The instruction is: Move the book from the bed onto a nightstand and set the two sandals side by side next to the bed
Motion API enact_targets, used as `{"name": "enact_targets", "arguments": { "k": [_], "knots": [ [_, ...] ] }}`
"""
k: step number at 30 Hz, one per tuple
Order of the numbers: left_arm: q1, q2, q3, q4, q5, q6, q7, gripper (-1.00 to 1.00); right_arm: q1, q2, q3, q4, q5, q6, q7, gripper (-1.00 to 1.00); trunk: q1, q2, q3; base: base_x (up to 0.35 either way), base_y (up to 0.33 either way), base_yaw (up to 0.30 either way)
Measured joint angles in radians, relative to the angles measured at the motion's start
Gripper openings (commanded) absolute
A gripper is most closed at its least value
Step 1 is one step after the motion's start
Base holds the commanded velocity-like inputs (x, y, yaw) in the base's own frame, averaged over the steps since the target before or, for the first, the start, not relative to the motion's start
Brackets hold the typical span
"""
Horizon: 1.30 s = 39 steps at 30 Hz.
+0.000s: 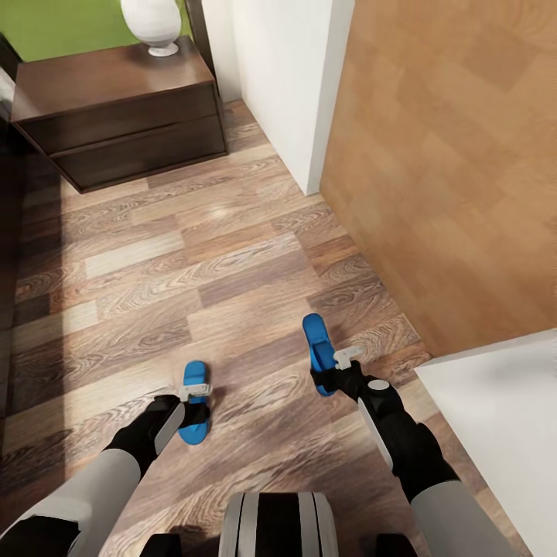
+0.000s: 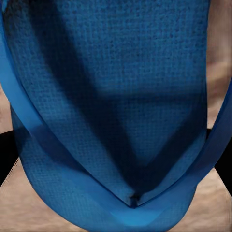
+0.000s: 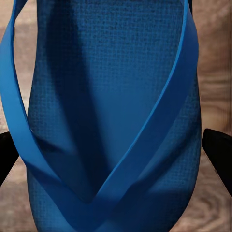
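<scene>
Two bright blue sandals are low over the wood-plank floor in front of me. My left gripper (image 1: pixel 193 398) is shut on the left sandal (image 1: pixel 194 373), which sticks out beyond the fingers. My right gripper (image 1: pixel 333 373) is shut on the right sandal (image 1: pixel 315 336), which points away from me. In the left wrist view the sandal's sole and V-strap (image 2: pixel 116 96) sit between dark fingers (image 2: pixel 7 162). The right wrist view has the other sandal (image 3: pixel 111 111) between its fingers (image 3: pixel 218 154). The dark-brown nightstand (image 1: pixel 116 108) stands at the far left. The book is out of view.
A white vase (image 1: pixel 152 23) stands on the nightstand. A white wall corner (image 1: pixel 290 85) and a light wooden panel (image 1: pixel 449 162) close off the right side. A white surface (image 1: pixel 503 425) lies at the near right. A dark strip (image 1: pixel 8 255) runs along the left edge.
</scene>
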Motion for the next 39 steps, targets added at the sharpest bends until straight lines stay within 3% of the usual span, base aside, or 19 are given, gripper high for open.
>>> {"name": "enact_targets", "arguments": {
  "k": [5, 8, 14, 20, 28, 31, 32, 39],
  "knots": [
    [0.000, 0.000, 0.000, -0.002, -0.001, 0.000, -0.001, -1.00, 0.000, 0.000, 0.000, 0.001, 0.000, -0.001, 0.000, -1.00, -0.002, 0.001, 0.019, 0.000, 0.000, 0.000],
    [0.012, 0.017, 0.000, -0.019, -0.010, 0.000, -0.001, -1.00, -0.017, 0.008, 0.014, -0.016, -0.006, 0.013, 0.014, -1.00, -0.002, 0.001, 0.019, 0.000, 0.000, 0.000],
    [0.031, 0.050, 0.001, -0.052, -0.012, -0.001, 0.006, -1.00, 0.005, 0.009, 0.047, -0.049, 0.003, 0.035, 0.004, -1.00, -0.002, 0.001, 0.019, 0.000, 0.000, 0.000],
    [0.032, 0.052, 0.001, -0.086, -0.010, -0.007, 0.010, -1.00, 0.007, 0.008, 0.081, -0.050, 0.004, 0.037, 0.000, -1.00, -0.002, 0.001, 0.019, 0.000, 0.000, 0.000],
    [0.043, 0.049, 0.002, -0.132, -0.008, -0.004, 0.005, -1.00, 0.008, 0.007, 0.125, -0.044, 0.003, 0.035, 0.000, -1.00, -0.006, 0.003, 0.050, 0.000, 0.000, 0.000],
    [0.043, 0.053, 0.002, -0.149, -0.008, -0.004, 0.004, -1.00, 0.008, 0.006, 0.122, -0.036, 0.001, 0.032, 0.002, -1.00, -0.007, 0.004, 0.062, 0.000, 0.000, 0.000],
    [0.043, 0.054, 0.001, -0.197, -0.004, -0.003, 0.001, -1.00, 0.008, 0.007, 0.122, -0.031, 0.002, 0.033, 0.001, -1.00, -0.008, 0.004, 0.066, 0.000, 0.000, 0.000],
    [0.043, 0.052, 0.010, -0.206, 0.007, -0.002, -0.017, -1.00, 0.007, 0.006, 0.122, -0.032, -0.001, 0.035, -0.002, -1.00, -0.011, 0.006, 0.093, 0.000, 0.000, 0.070]
  ]
}}
